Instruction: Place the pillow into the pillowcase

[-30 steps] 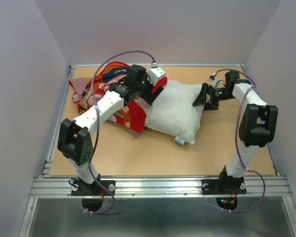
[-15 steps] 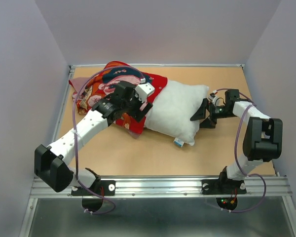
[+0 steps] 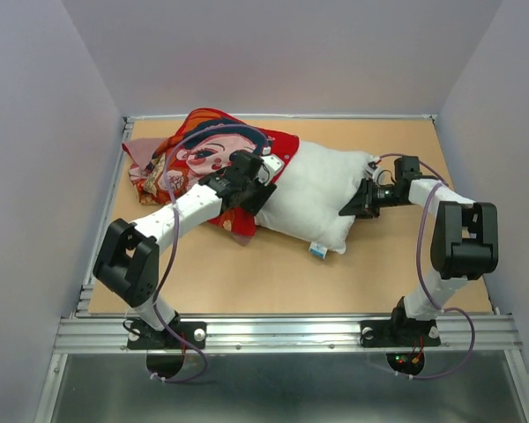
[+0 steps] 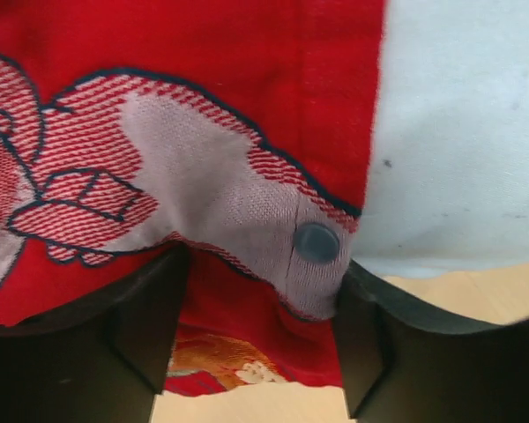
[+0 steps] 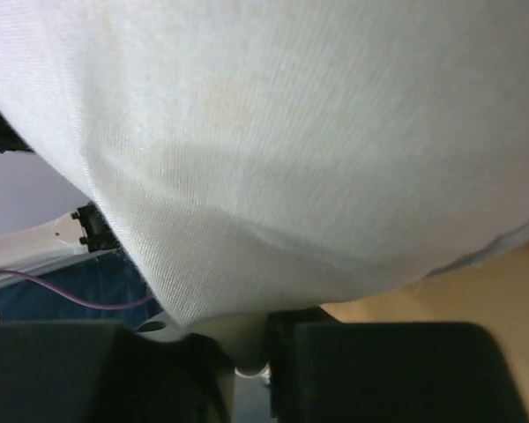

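Now my left end effector [image 4: 256, 300] is closing on the pillowcase [image 4: 159, 106] hem, and my right end effector [image 5: 245, 344] is clamped on a corner of the pillow [image 5: 273, 132]. Between them the pillow lies on the counter [image 3: 273, 273]. It looks soft, light and floppy, so I judge corners hold best.

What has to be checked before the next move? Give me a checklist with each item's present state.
1. Left hand gripping the pillowcase: not yet, its hem is between the open fingers.
2. Right hand gripping the pillow: ok, white fabric is pinched.
3. Pillow fully inside the pillowcase: not ok, most of it lies bare.
4. Pillow's left end inside the case mouth: cannot tell, the left arm covers it.
5. Pillow resting on the table, away from its edges: ok.
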Robot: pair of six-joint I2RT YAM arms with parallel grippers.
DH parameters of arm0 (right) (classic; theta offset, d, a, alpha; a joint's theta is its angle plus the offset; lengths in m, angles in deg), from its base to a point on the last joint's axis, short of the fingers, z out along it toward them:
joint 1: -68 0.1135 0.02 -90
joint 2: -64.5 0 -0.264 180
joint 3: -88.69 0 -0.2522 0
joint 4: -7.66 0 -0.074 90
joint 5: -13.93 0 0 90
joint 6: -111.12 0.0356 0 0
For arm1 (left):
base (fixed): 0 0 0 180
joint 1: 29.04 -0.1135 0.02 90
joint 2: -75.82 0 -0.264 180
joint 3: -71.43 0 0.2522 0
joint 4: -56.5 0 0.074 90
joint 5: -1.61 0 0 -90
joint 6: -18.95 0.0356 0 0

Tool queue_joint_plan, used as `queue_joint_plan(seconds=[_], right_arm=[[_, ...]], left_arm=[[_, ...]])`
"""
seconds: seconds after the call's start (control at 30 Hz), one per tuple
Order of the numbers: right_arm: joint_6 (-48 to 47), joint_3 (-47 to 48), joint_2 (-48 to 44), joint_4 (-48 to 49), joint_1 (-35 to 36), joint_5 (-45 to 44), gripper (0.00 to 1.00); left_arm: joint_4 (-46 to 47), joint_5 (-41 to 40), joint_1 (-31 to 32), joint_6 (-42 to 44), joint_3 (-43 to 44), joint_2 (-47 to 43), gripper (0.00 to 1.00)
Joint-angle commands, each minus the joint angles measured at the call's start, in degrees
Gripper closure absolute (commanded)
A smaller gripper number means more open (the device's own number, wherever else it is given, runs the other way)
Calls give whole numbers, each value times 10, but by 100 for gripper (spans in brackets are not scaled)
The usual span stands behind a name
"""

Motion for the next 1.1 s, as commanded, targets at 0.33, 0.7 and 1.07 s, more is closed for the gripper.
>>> queue_joint_plan(seconds=[0.33, 0.7, 1.07], right_arm=[[36, -4, 1, 88, 7, 22, 100], [410, -84, -87, 451, 119, 3, 99], [340, -160, -80, 451, 116, -18, 100]], left_arm=[[-173, 297, 18, 108, 262, 37, 68], [-181, 475, 153, 132, 453, 179, 100], [-96, 390, 74, 148, 237, 74, 99]])
